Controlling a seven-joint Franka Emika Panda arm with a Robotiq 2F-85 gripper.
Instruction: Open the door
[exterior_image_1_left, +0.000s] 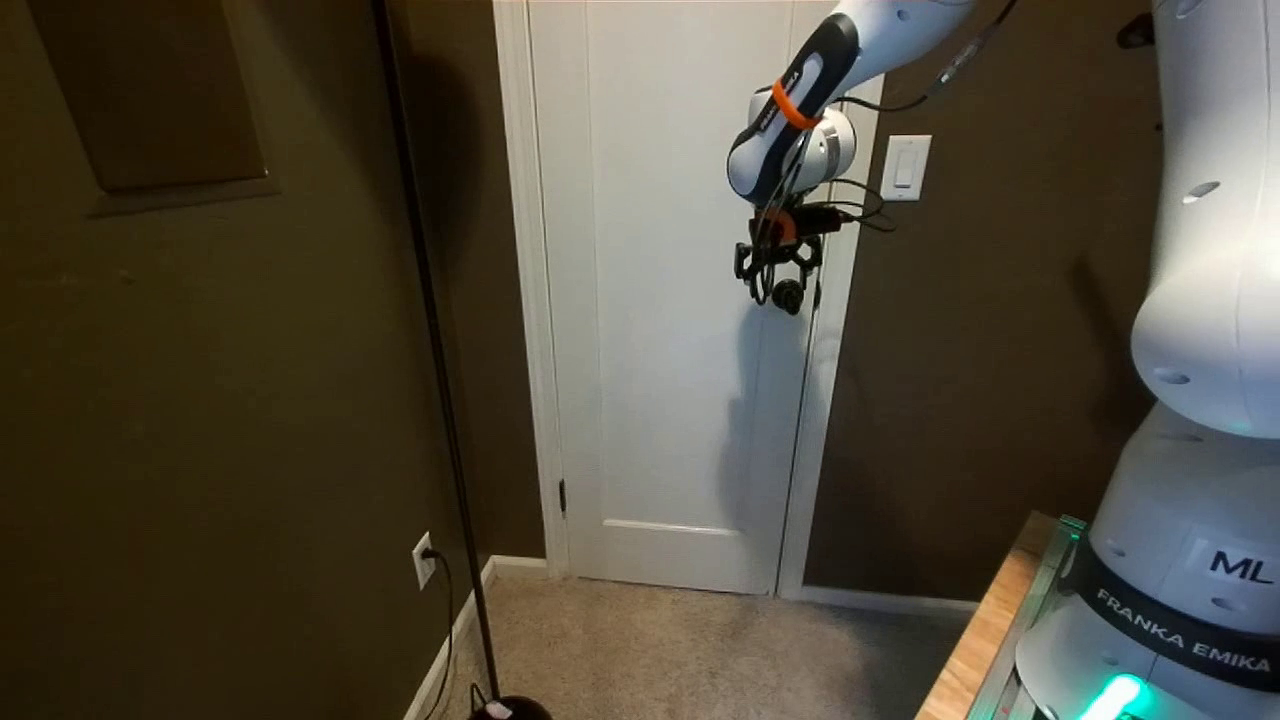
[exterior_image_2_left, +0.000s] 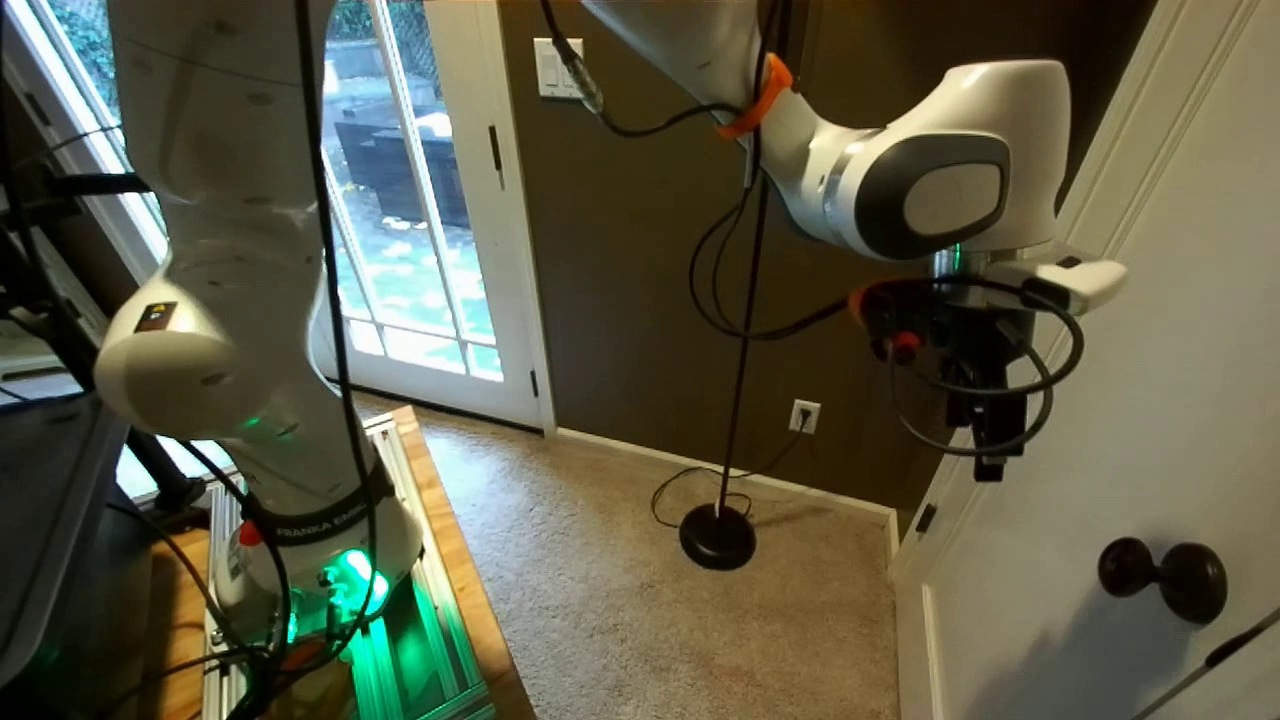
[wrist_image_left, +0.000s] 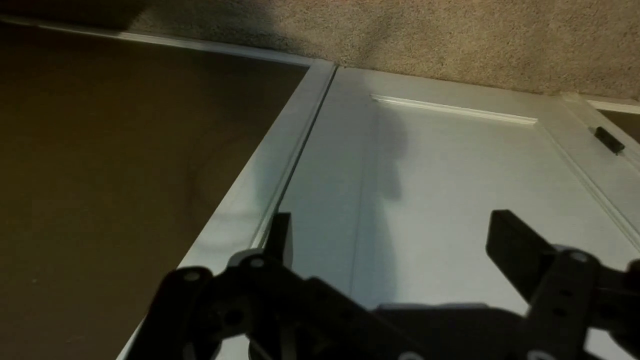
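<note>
The white panelled door (exterior_image_1_left: 670, 400) stands shut in its frame. It also shows at the right in an exterior view (exterior_image_2_left: 1110, 500) and fills the middle of the wrist view (wrist_image_left: 450, 190). Its dark round knob (exterior_image_1_left: 789, 297) is near the edge away from the hinge; it also shows in an exterior view (exterior_image_2_left: 1195, 582). In the wrist view I cannot make the knob out for certain behind the black fingers. My gripper (exterior_image_1_left: 779, 268) points down in front of the door, above the knob and apart from it (exterior_image_2_left: 988, 468). In the wrist view its fingers (wrist_image_left: 392, 225) are wide apart with nothing between them.
White trim (exterior_image_1_left: 525, 250) frames the door, with a light switch (exterior_image_1_left: 906, 168) on the brown wall beside it. A black lamp pole (exterior_image_1_left: 440, 340) stands on a round base (exterior_image_2_left: 718, 538). The arm's base sits on a wooden table (exterior_image_1_left: 985, 640). A glass door (exterior_image_2_left: 420, 200) stands behind.
</note>
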